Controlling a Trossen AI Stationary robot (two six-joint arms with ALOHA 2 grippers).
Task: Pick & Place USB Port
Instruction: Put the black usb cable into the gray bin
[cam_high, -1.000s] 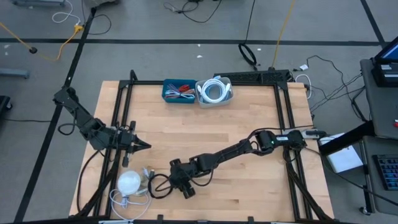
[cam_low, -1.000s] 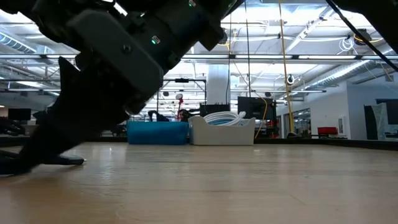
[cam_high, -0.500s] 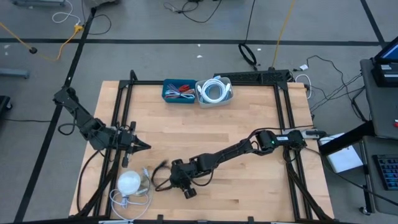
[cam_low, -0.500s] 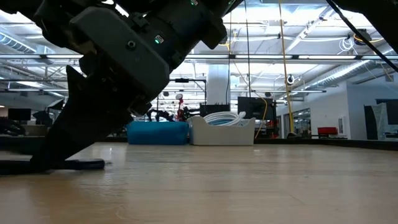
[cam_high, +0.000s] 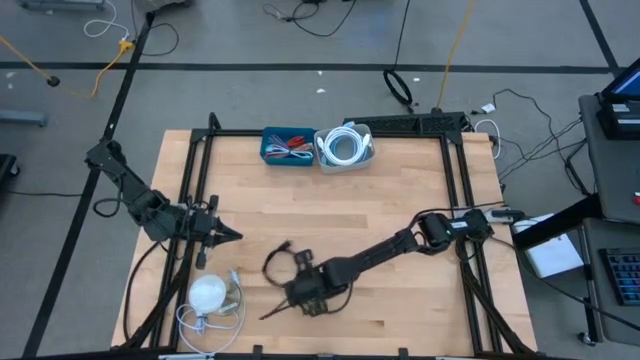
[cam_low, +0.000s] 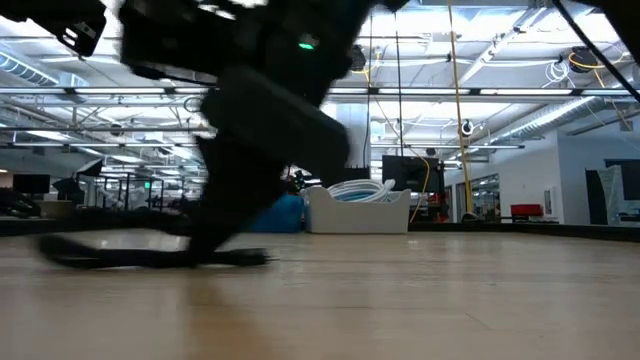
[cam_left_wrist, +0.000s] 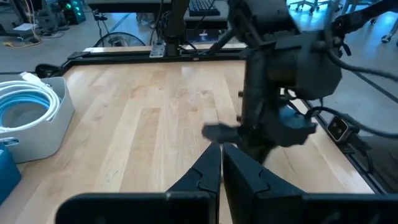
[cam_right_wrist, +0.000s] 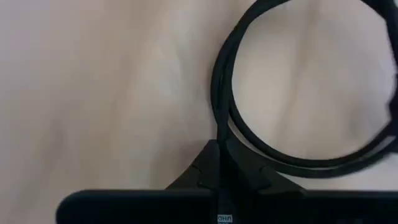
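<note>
USB cable (cam_high: 280, 262), black and looped, sits near the tabletop's (cam_high: 400, 180) front edge with the right tool (cam_high: 300, 297) pinched shut on it. I'd lift slow so the loop doesn't snag, then carry it to the blue bin (cam_high: 287, 147). Left tool (cam_high: 232, 236) waits shut at the left side.

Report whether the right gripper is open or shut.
Shut on the black cable: the right gripper has its fingers pressed together around the cable in the right wrist view.
</note>
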